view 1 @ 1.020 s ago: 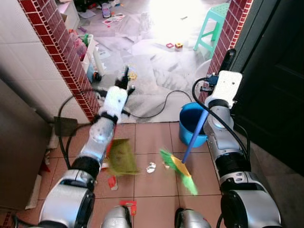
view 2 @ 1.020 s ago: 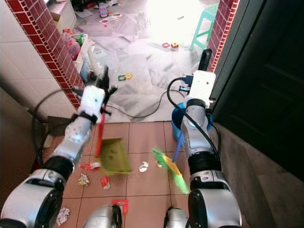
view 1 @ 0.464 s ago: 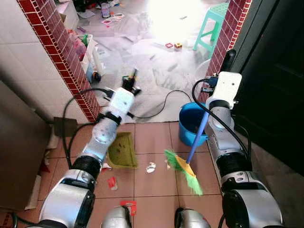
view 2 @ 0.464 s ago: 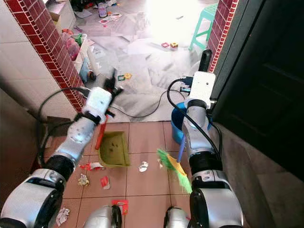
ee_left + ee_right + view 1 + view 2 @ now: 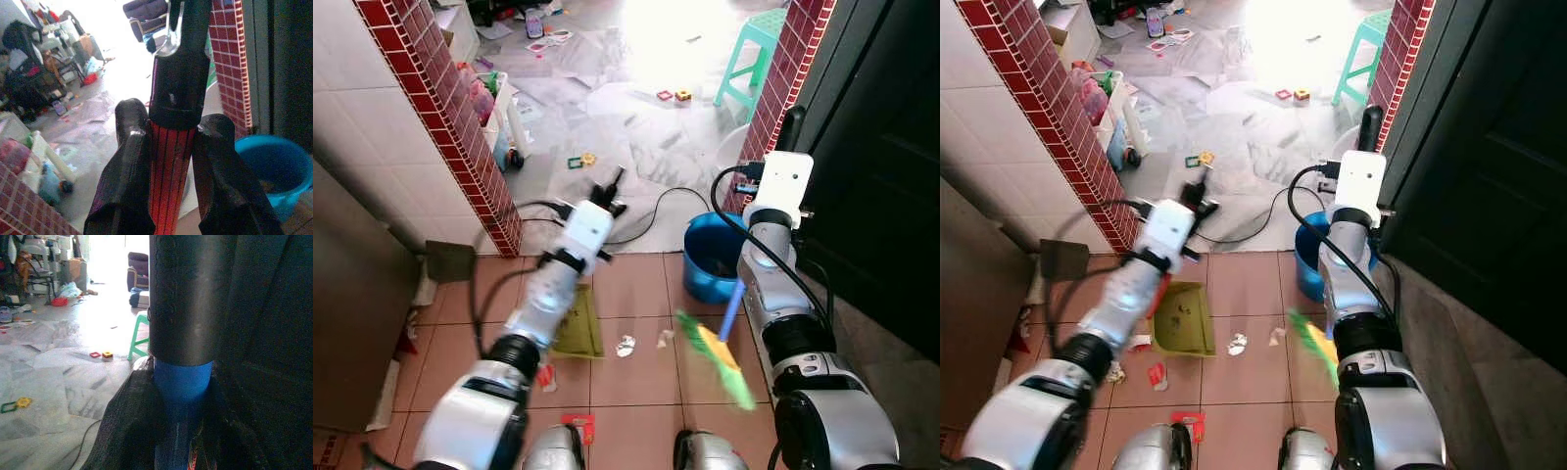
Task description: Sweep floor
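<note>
Gripping: the right gripper was clamped on the blue broom handle.
Broom: green bristles hung blurred over the red tiles, below that gripper, beside the blue bucket.
Left gripper: clamped on the red dustpan handle.
Dustpan: flat on tiles, paper scraps between it and the broom.

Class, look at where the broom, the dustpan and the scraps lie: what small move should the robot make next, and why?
Probably sweep the broom in the right gripper left towards the dustpan, held by the left gripper: white paper scraps lie on the tiles between them.
</note>
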### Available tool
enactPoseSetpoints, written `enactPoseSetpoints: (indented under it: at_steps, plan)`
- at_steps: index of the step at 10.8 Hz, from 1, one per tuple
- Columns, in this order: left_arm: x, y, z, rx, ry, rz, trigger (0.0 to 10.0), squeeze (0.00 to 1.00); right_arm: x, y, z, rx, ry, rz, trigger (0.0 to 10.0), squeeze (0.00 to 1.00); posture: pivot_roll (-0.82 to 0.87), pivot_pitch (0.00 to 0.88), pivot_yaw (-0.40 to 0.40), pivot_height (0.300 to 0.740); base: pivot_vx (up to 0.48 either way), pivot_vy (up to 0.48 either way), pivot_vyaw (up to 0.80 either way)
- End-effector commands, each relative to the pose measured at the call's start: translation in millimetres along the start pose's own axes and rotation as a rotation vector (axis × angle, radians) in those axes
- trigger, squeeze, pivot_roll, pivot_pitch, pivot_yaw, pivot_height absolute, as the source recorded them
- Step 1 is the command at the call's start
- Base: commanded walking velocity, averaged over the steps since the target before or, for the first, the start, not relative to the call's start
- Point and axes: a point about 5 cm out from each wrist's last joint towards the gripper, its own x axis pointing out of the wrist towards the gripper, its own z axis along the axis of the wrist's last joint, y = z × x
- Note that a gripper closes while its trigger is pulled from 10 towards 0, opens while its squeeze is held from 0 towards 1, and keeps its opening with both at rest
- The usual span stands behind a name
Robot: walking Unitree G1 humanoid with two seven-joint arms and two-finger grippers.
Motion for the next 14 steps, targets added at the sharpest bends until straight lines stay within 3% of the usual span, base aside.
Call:
enactPoseSetpoints:
  at_steps: [1,4,8,9,10,12,14]
  plan:
    - [-2.5,-1.5,-8,-0.059,0.048,0.012,10.0,0.00,4.8,8.3,15,0.005,-0.055,0.012,10.0,0.00,-0.07,0.068,0.057,0.740,0.000,0.000,0.00]
    - [1.2,-27.0,-6,-0.205,0.086,-0.097,10.0,0.00,5.8,18.7,15,0.045,-0.030,0.026,10.0,0.00,-0.07,0.061,0.058,0.740,0.000,0.000,0.00]
    - [-3.7,-37.0,-14,-0.227,0.136,-0.148,10.0,0.00,1.8,37.8,14,0.165,0.039,0.084,10.0,0.00,-0.07,0.063,0.058,0.740,0.000,0.000,0.00]
    - [-4.3,-39.0,-15,-0.217,0.147,-0.163,10.0,0.00,0.6,42.4,10,0.271,0.112,0.113,10.0,0.00,-0.07,0.066,0.061,0.740,0.000,0.000,0.00]
    - [-4.4,-38.6,-15,-0.215,0.152,-0.157,10.0,0.00,0.6,45.1,10,0.315,0.135,0.142,10.0,0.00,-0.07,0.067,0.060,0.740,0.000,0.000,0.00]
    - [-6.0,-36.1,-18,-0.207,0.167,-0.137,10.0,0.00,-0.1,56.8,20,0.427,0.170,0.266,10.0,0.00,-0.08,0.076,0.058,0.740,0.000,0.000,0.00]
    - [-8.4,-28.9,-20,-0.219,0.169,-0.054,10.0,0.00,0.8,66.7,51,0.385,0.052,0.478,10.0,0.00,-0.08,0.112,0.054,0.740,0.000,0.000,0.00]
